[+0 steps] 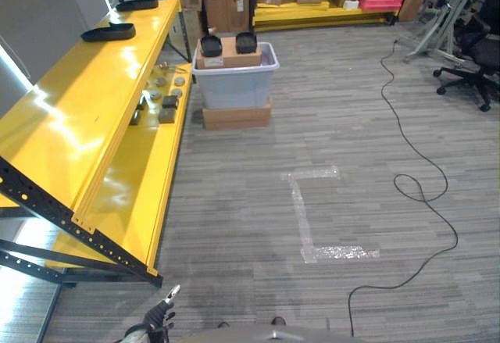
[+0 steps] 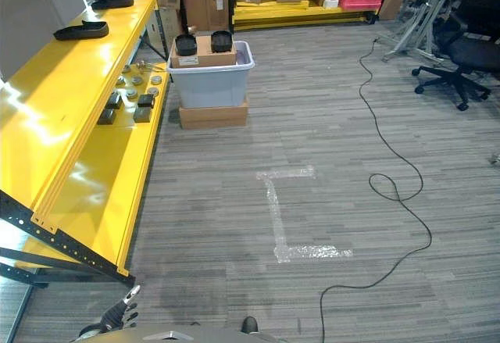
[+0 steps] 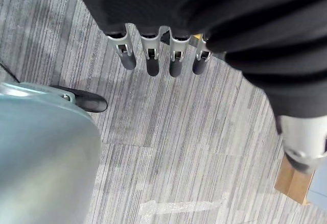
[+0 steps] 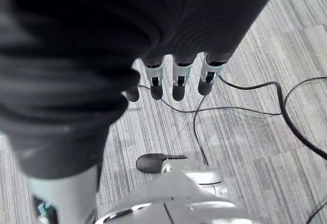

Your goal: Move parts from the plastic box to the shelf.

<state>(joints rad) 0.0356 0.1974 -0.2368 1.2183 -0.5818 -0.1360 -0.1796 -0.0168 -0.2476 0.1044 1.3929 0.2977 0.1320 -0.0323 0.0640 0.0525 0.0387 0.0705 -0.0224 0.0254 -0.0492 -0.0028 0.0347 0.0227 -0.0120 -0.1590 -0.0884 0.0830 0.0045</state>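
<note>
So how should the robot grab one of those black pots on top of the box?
Probably by the rim, coming down from above. The two black pots stand upright on a cardboard box inside the plastic box, open tops up, so the rims are free. The shelf crowds the left, so reaching from the open floor side looks easiest. The left hand hangs open, far off.

Shelf [image 1: 94,116]: glossy yellow, black perforated frame. Plastic box [image 1: 234,81]: pale grey-blue, on a brown cardboard base [image 1: 237,116]. Parts [image 1: 211,45]: black and silver-grey. Floor [image 1: 328,108]: grey striped carpet; clear shiny tape [image 1: 312,218].
</note>
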